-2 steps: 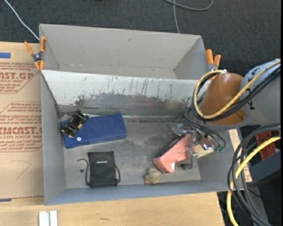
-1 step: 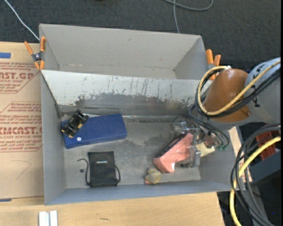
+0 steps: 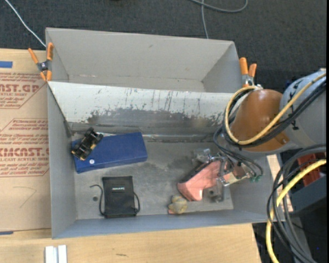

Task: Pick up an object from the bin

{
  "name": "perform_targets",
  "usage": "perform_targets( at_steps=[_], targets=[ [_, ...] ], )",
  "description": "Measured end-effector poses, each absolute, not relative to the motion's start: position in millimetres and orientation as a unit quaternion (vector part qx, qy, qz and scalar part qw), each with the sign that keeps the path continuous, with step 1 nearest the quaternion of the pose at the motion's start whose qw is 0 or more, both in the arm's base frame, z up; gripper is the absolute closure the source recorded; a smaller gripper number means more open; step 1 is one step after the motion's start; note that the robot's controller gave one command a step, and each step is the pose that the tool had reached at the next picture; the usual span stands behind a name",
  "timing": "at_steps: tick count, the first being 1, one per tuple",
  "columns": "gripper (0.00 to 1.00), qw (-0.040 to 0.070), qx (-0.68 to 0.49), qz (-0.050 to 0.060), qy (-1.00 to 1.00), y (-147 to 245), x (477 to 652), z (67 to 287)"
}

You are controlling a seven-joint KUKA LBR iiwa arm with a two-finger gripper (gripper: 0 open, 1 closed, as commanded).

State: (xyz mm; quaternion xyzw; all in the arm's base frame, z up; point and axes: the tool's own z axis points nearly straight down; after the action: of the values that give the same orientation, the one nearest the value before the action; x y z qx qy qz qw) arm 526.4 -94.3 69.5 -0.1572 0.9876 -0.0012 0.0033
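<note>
Five loose things lie in the bin (image 3: 153, 64); your gripper (image 3: 222, 179) is down at the right end of the pink piece (image 3: 194, 186), front right. Whether it has closed, you cannot tell. Grasping looks like the step; next you need a firm hold, then a straight lift.

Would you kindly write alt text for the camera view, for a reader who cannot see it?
The arm's gripper sits in the lower-right corner of the grey bin, at a pink object beside a small beige lump. A blue box carrying a small black item and a black pouch lie left.
</note>
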Motion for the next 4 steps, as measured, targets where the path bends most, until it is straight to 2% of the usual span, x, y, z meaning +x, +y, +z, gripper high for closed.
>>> perform_targets(
  at_steps=[1, 3, 4],
  targets=[
    [1.00, -0.002, -0.113, 0.000, 0.994, -109, 542.4, 75],
    [1.00, -0.004, -0.113, 0.000, 0.994, -109, 541.0, 79],
    [1.00, -0.007, -0.113, 0.001, 0.994, -108, 539.4, 98]
  ],
)
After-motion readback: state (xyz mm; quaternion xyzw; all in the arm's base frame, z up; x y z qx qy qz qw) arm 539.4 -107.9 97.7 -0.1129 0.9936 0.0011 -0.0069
